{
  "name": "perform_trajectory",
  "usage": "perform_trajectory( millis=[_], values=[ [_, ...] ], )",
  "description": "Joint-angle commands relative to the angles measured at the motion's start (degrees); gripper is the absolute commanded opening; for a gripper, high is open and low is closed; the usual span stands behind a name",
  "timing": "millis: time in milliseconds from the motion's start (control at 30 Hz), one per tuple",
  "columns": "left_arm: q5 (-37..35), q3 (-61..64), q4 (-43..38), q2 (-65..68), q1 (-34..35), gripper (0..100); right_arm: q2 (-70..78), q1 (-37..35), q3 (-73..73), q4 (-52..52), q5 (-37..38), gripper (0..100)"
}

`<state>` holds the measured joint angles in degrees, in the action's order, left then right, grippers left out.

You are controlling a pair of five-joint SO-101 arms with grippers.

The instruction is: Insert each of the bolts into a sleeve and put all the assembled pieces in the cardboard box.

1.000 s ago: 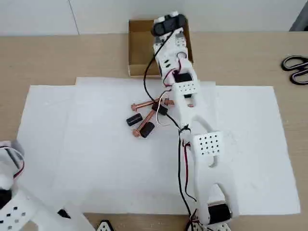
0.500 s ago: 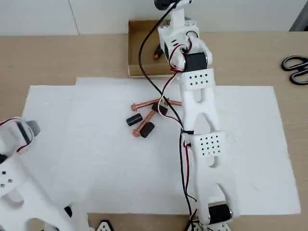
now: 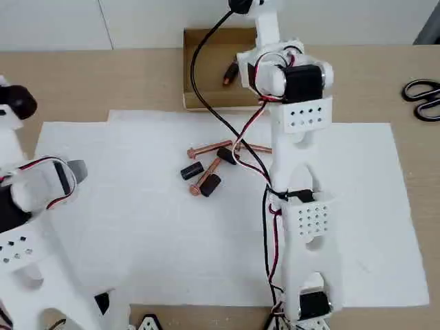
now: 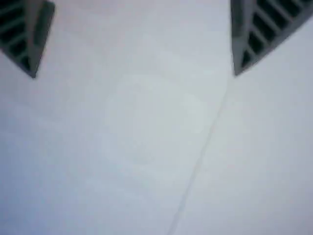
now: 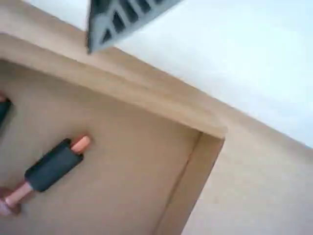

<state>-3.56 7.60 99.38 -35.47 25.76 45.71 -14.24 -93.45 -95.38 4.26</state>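
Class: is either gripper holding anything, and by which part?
Nothing seen held: left gripper open over paper; right gripper apart from the sleeved bolt in the cardboard box.

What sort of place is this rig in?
Probably a lab or workshop bench: a wooden table with white paper spread on it, loose bolts and sleeves, a cardboard box, scissors at the edge.

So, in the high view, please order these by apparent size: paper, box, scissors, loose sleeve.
1. paper
2. box
3. scissors, cut off at the edge, so their rank is unsure
4. loose sleeve
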Motion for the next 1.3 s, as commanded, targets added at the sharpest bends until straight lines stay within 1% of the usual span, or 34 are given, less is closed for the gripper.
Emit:
perform_trajectory(
  millis=[0, 100, 333, 400, 533, 700, 800, 900, 1000, 1133, 1267],
  values=[
    [-0.4, 0.9, 1.0, 0.2, -2.8, 24, -4.4, 2.0, -2.9, -1.2, -0.5, 19.9],
    [-0.4, 2.0, 1.0, 0.2, -4.4, 24, -5.3, 2.2, -2.9, -2.1, -0.4, 19.9],
    [-0.4, 1.9, 1.0, 0.2, -4.5, 24, -12.4, 3.0, -2.6, -2.3, 0.8, 19.9],
    [-0.4, 1.9, 1.0, 0.2, -4.5, 24, -15.2, 3.1, 0.6, -2.3, 2.1, 19.9],
    [-0.4, 2.0, 1.0, 0.2, -4.5, 24, -22.9, 3.0, 16.0, -2.3, 2.2, 19.9],
    [-0.1, 2.0, 1.0, 0.2, -4.4, 24, -36.9, 3.1, 42.5, -1.8, 2.3, 19.9],
    [-0.3, 2.2, 1.0, 0.2, -4.3, 24, -41.1, 1.7, 56.9, -1.0, 2.3, 19.9],
    [-0.3, 3.0, 0.9, -0.2, -4.4, 24, -40.0, 0.9, 66.1, 3.0, 2.3, 19.9],
    [-0.3, 3.2, 0.9, -0.3, -4.2, 24, -36.4, 0.8, 71.4, 7.9, 1.9, 19.9],
    [-0.3, 3.2, 0.9, -0.3, -4.2, 24, -30.0, -0.8, 71.9, 8.9, 2.5, 19.9],
    [-0.3, 3.3, 0.9, -0.4, -4.2, 24, -23.8, -3.8, 70.9, 11.5, 7.4, 20.0]
  ],
)
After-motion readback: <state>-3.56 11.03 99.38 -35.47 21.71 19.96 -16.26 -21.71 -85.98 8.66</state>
